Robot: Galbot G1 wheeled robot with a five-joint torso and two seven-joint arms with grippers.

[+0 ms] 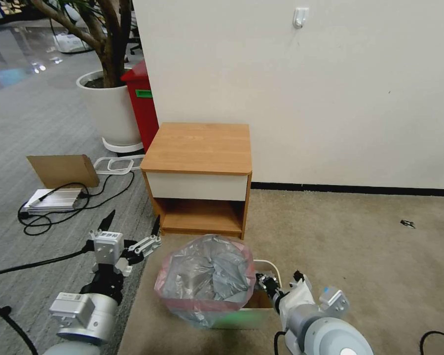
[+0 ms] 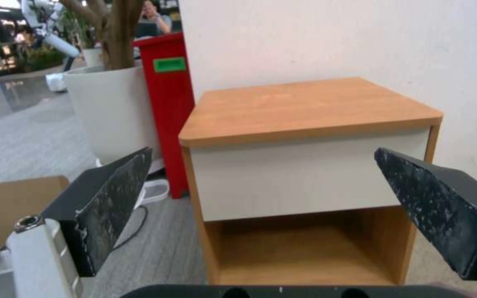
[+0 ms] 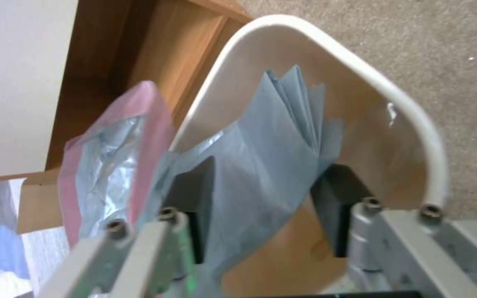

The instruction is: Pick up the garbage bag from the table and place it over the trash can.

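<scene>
The garbage bag [image 1: 207,276], crinkly grey with a pink rim band, is draped over the left part of the cream trash can [image 1: 270,265] on the floor in front of the table [image 1: 200,145]. My right gripper [image 1: 260,282] reaches into the can's uncovered right side. In the right wrist view its fingers [image 3: 338,194] are open, straddling a grey fold of the bag [image 3: 271,136] just inside the can's rim [image 3: 360,70]. My left gripper [image 1: 133,220] hovers open to the left of the bag, apart from it. It faces the table's white drawer front [image 2: 304,178] with nothing between its fingers [image 2: 112,203].
A tall red bin [image 1: 143,103] and a large white planter [image 1: 111,108] stand left of the table against the wall. Cardboard [image 1: 61,170], a flat device [image 1: 52,199] and cables lie on the grey floor at the left. Open beige carpet [image 1: 360,246] lies to the right.
</scene>
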